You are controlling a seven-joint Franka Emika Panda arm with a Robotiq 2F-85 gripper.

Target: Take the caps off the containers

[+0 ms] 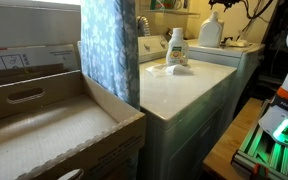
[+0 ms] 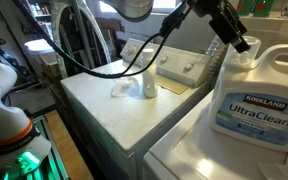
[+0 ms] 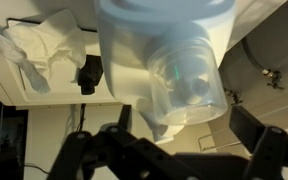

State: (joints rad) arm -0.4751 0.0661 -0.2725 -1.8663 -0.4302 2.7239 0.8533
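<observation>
The white washer top (image 1: pixel 189 95) carries the smaller bottle (image 1: pixel 176 47) and a crumpled white cloth (image 1: pixel 164 70).

Big white jug (image 2: pixel 252 95) had blue label (image 2: pixel 250 112) on front. Top line read "KIRKLAND"; tiny word under it too small to read. Big white letters below read "UltraClean". Small bottle (image 1: pixel 176 47), some way from big jug, had green and yellow label, words too blurry. Cardboard box (image 1: pixel 24 60), far from big jug, had dark print, not readable.
</observation>
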